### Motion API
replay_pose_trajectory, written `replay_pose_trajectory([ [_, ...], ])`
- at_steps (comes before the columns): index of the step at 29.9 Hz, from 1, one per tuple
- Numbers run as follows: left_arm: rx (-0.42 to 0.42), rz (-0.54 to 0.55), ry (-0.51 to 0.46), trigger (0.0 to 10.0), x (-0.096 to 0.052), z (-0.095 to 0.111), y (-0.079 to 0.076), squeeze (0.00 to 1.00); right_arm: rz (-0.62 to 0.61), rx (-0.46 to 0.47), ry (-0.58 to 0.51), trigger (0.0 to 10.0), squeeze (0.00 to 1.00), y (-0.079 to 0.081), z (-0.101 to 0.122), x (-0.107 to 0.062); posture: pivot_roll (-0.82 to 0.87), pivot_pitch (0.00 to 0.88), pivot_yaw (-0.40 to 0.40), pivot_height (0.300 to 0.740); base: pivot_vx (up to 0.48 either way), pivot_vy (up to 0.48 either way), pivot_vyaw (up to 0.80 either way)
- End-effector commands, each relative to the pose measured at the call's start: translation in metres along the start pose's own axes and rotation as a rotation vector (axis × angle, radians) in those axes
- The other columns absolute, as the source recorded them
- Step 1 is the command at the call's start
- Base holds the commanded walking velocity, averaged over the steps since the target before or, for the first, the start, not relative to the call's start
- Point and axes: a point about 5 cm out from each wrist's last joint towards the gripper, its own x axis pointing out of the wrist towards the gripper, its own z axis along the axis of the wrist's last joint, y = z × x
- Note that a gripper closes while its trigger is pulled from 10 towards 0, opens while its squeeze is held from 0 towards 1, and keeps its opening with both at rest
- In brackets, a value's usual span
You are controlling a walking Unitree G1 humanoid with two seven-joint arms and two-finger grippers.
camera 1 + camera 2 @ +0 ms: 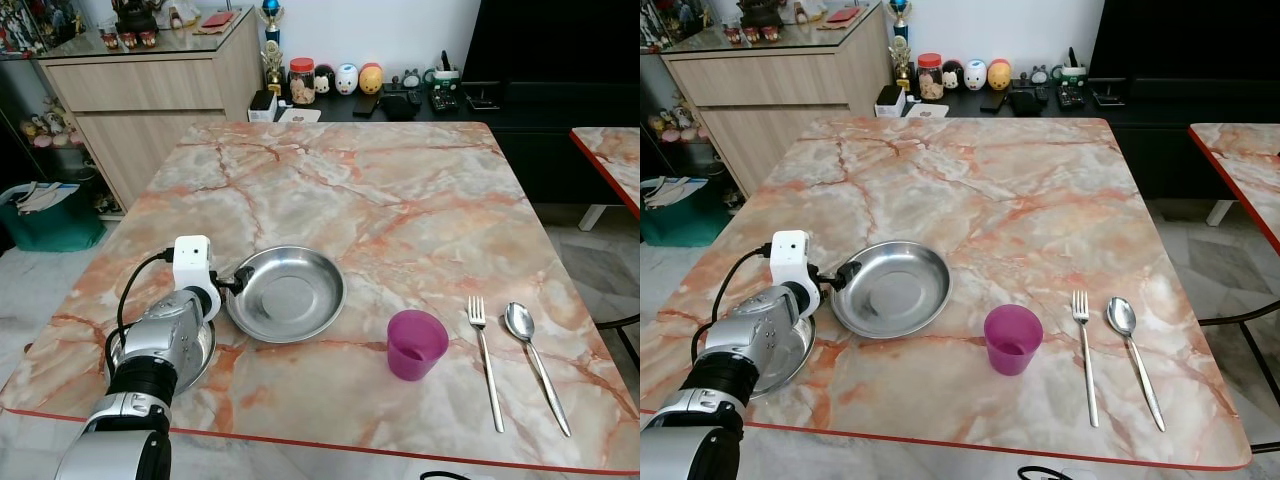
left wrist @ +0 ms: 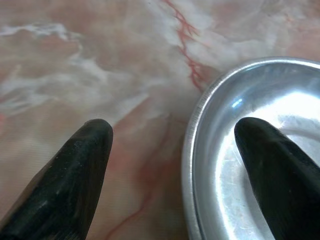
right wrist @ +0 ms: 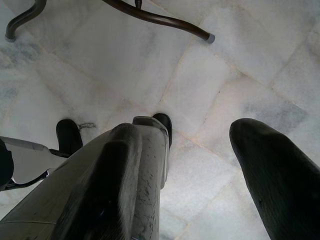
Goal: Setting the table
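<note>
Straddling the steel dish's [image 1: 287, 293] thin, slippery rim, the left end effector [image 2: 172, 150] is spread for a firm edge pinch.

Table [image 1: 400, 190] layout, relative to the cup [image 1: 416, 344]: plate [image 1: 287, 293] to its left; a second plate [image 1: 200, 358] farther left, under the left arm; fork [image 1: 484, 355] to its right; spoon [image 1: 532, 358] just right of the fork.

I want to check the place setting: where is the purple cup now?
The purple cup stands upright near the table's front edge, between the steel plate on its left and the fork on its right, touching neither.
</note>
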Motion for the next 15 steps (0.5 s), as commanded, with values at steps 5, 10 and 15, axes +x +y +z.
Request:
replay_pose_trajectory([
  [5,0.001,-0.023,0.026,10.0,0.0013,-0.0041,-0.0032,0.0,0.005,-0.007,0.002,10.0,0.0,0.001,0.0,0.0002,-0.01,0.0,0.044,0.74,0.0,0.0,0.0],
  [10,0.037,-0.011,0.033,10.0,0.0011,-0.0056,-0.0028,0.0,0.004,-0.007,0.004,10.0,0.0,0.0005,-0.0005,0.0,0.0,0.0,0.042,0.74,0.0,0.0,0.0],
  [15,0.042,-0.026,0.059,10.0,0.0014,-0.0099,-0.0061,0.0,0.004,-0.007,0.005,10.0,0.0,0.0004,-0.0007,0.0,-0.01,0.0,0.043,0.74,0.0,0.0,0.0],
])
